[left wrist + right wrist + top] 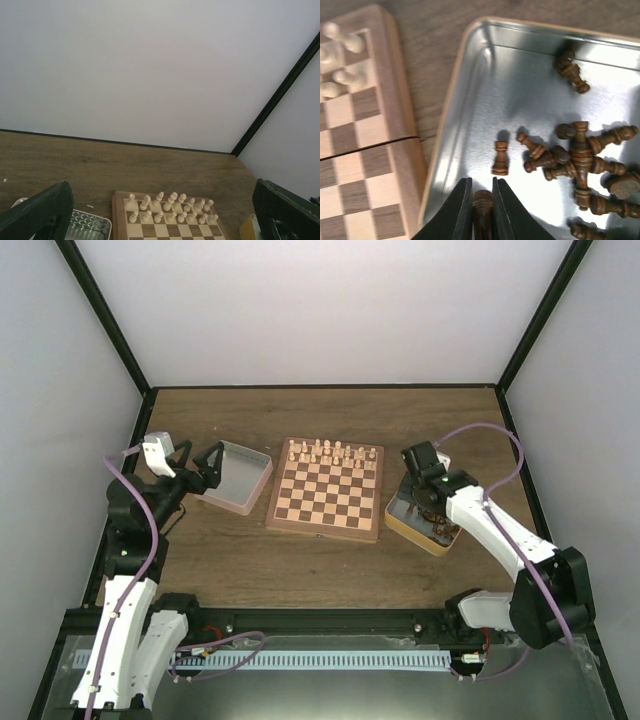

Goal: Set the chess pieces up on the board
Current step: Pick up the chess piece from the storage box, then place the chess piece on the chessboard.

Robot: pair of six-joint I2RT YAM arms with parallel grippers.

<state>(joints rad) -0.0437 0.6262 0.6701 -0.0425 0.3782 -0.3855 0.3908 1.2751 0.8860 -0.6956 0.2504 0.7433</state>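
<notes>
Right gripper [481, 186] is up above the gold-rimmed tin [454, 120], right of the board [325, 490]. Its 2 black fingers [462, 210] are pinched together on 1 dark piece [481, 207], which shows as a narrow brown strip btw them, close to the tin's left wall.

The other dark chess pieces [580, 155] lie in the same tin, most tumbled in a heap toward the right, overlapping each other. 1 sits apart just far of the fingertips, and 2 or so are in the far corner. No dark piece on the board in the top view.

Board sits at table [320, 570] ctr, its right rim just beside the tin but not touching. Cream chessmen [330, 453] fill its far 2 rows, upright; remaining squares bare.

Left gripper [208, 470] hangs above the table at the left, jaws spread wide w/ nothing btw them, by the near-left edge of a silver tin [237, 477]. Its wrist cam looks across the silver tin's corner and the board's far rows toward the back wall.
</notes>
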